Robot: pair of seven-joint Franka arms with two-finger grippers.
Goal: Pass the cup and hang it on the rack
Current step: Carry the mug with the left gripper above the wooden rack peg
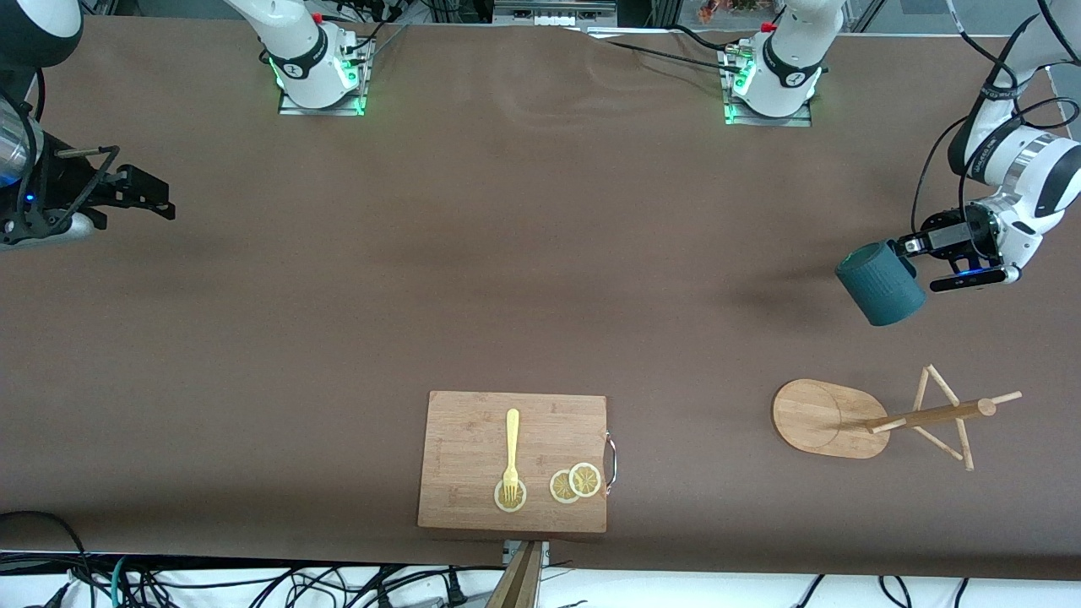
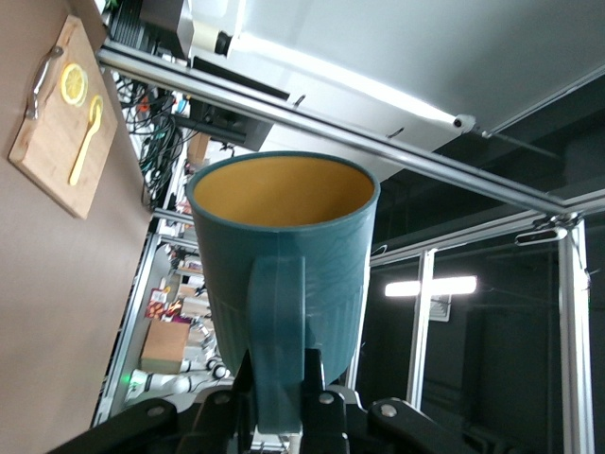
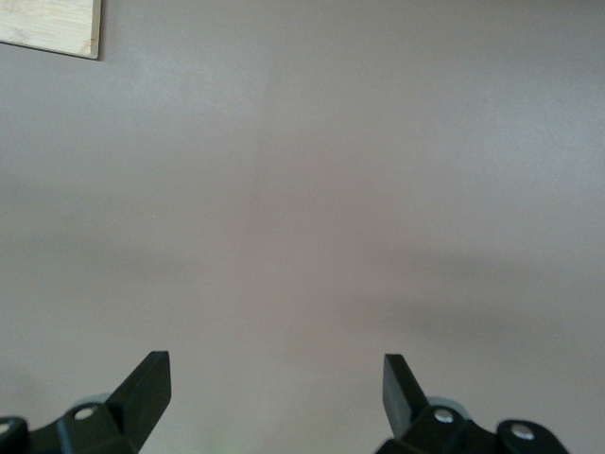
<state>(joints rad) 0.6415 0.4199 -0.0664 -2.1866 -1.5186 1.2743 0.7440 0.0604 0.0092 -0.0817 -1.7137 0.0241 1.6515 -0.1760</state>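
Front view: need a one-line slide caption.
Left gripper holds the teal cup by its handle above the table near the bamboo rack; right gripper waits open.

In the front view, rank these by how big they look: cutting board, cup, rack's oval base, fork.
Largest to smallest, as seen from the front camera:
1. cutting board
2. oval base of the rack
3. cup, held up in the left gripper, so nearer the camera; its place against the base is unsure
4. fork
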